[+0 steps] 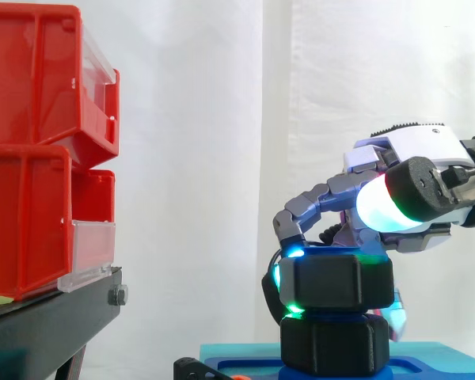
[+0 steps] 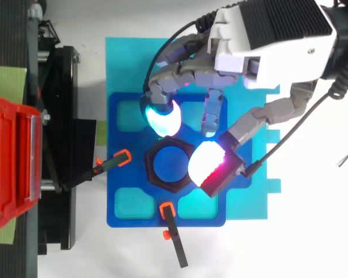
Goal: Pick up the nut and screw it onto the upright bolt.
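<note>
White curtain behind, red bins (image 1: 32,150) on a black stand (image 1: 47,317) at left. Blue fixture plate (image 2: 122,202) lies on a teal mat (image 2: 127,58). Hand (image 2: 243,58) enters from the right, one fingertip at the far side of the black hex nut (image 1: 336,281), the near one up above it. Nut sits over the blue upright bolt (image 2: 169,164), just above a second black hex piece (image 1: 332,344).

Nut (image 1: 336,281): black, large, hex, level, hole facing up in top view. It is set over the bolt (image 2: 169,164), whose blue top is seen through the hole, approx. centred. A thin blue band is shown betw. nut and a second black hex piece (image 1: 334,342) directly below. Bolt is stood upright at ctr of blue base (image 2: 139,214). Nut's sides aren't pinched by pads (image 2: 162,119) of hand (image 2: 261,52).
</note>
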Tool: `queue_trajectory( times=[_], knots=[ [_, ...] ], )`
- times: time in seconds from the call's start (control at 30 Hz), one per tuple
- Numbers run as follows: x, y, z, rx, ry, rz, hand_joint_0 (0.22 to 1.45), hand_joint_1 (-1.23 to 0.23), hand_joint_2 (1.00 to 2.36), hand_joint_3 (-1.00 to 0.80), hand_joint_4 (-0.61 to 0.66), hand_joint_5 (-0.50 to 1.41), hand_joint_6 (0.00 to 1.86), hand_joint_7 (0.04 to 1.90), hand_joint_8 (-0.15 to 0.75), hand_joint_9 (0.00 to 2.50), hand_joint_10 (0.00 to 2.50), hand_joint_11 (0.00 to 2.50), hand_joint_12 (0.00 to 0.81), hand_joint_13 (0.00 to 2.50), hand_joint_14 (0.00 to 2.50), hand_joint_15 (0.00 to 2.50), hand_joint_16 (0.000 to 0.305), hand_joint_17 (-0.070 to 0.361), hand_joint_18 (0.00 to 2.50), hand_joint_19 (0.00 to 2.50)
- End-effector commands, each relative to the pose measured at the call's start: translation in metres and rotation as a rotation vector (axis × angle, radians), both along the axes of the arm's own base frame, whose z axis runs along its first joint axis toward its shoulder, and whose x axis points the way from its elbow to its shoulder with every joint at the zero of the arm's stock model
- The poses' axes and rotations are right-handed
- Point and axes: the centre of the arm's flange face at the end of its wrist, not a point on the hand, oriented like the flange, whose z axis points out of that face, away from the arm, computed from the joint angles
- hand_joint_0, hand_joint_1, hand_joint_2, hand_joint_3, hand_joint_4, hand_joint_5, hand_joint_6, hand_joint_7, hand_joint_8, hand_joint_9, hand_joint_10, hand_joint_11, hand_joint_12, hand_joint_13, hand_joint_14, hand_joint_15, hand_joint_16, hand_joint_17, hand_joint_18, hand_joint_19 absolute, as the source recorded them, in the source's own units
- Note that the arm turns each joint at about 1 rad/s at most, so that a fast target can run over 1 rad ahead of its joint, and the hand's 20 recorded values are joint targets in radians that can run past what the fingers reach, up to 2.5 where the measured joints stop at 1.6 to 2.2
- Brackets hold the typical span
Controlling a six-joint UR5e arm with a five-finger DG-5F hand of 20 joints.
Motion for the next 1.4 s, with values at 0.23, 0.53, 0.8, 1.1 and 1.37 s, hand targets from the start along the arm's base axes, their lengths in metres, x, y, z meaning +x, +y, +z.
queue_trajectory(
  times=[0.23, 0.53, 0.8, 1.1, 1.37],
  knots=[
    [-0.001, -0.005, -0.001, -0.006, -0.001, -0.006, 0.53, -0.49, 1.00, -0.50, 0.09, 0.11, 0.50, 1.30, 0.138, 1.78, 0.00, 0.07, 0.220, 1.07, 0.00, 0.03, 0.028, 0.064, 0.86, 0.26],
    [-0.002, -0.011, -0.001, -0.009, -0.003, -0.012, 0.50, -0.46, 1.00, -0.50, 0.10, 0.11, 0.50, 1.33, 0.181, 1.83, 0.00, 0.08, 0.216, 1.11, 0.00, 0.02, 0.031, 0.069, 0.91, 0.26],
    [-0.004, -0.019, 0.001, -0.009, -0.006, -0.008, 0.47, -0.39, 1.00, -0.50, 0.19, 0.03, 0.50, 1.12, 0.259, 1.52, 0.00, 0.06, 0.284, 0.98, 0.00, 0.04, 0.039, 0.088, 0.77, 0.23],
    [0.000, -0.021, 0.013, -0.010, -0.027, -0.009, 0.44, -0.39, 1.00, -0.50, 0.22, -0.12, 0.50, 0.74, 0.288, 1.18, 0.00, 0.02, 0.348, 0.78, 0.00, 0.04, 0.051, 0.115, 0.64, 0.23],
    [0.006, -0.013, 0.020, -0.010, -0.044, -0.002, 0.44, -0.41, 1.00, -0.50, 0.20, -0.14, 0.50, 0.70, 0.292, 1.04, 0.00, 0.00, 0.361, 0.69, 0.00, 0.04, 0.054, 0.121, 0.54, 0.23]
  ],
)
